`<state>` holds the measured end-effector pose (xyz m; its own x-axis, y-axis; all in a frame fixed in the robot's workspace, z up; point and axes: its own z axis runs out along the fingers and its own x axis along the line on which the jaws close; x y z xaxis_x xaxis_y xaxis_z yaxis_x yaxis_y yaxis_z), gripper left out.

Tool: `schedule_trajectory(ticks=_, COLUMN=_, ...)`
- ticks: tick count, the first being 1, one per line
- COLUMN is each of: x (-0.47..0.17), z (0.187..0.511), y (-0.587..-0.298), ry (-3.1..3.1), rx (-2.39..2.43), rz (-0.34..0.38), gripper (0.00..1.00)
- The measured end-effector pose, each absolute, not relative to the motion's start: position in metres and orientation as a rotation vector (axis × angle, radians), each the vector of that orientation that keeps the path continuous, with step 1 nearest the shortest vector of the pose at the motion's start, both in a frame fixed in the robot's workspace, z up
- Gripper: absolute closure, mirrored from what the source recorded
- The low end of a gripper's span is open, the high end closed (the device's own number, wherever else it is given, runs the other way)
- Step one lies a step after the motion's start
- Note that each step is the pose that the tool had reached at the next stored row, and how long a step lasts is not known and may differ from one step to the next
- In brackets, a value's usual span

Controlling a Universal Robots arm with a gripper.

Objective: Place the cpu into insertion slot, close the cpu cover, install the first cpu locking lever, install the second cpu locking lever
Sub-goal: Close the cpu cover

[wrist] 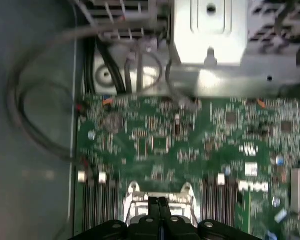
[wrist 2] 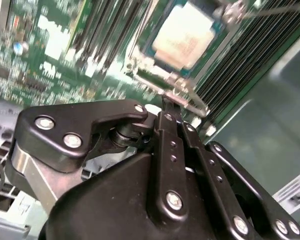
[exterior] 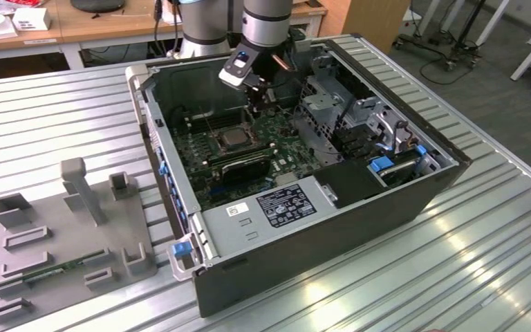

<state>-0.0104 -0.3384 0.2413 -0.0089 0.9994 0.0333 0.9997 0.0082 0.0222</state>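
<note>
The cpu, a square chip with a silvery-tan top, lies flat in the insertion slot on the green board. In the exterior view the cpu shows as a pale square inside the open computer case. A silver frame, the cpu cover, stands raised beside the chip, not yet closed. A thin silver lever wire runs along the slot's edge. My gripper is shut with nothing visible between its fingers, and its tip hangs just over that edge. In the first wrist view the gripper sits over the slot's frame.
Long black memory slots flank the socket. A metal drive cage stands close on the exterior view's right of the arm. Cables loop along the case floor. A grey fixture plate holding a memory stick lies outside the case.
</note>
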Motion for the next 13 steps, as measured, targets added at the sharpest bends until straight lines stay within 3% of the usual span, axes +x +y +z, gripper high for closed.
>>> schedule_trajectory(ticks=13, x=-0.04, z=0.241, y=-0.338, ry=-2.225, rx=-2.206, rz=-0.062, gripper=0.89)
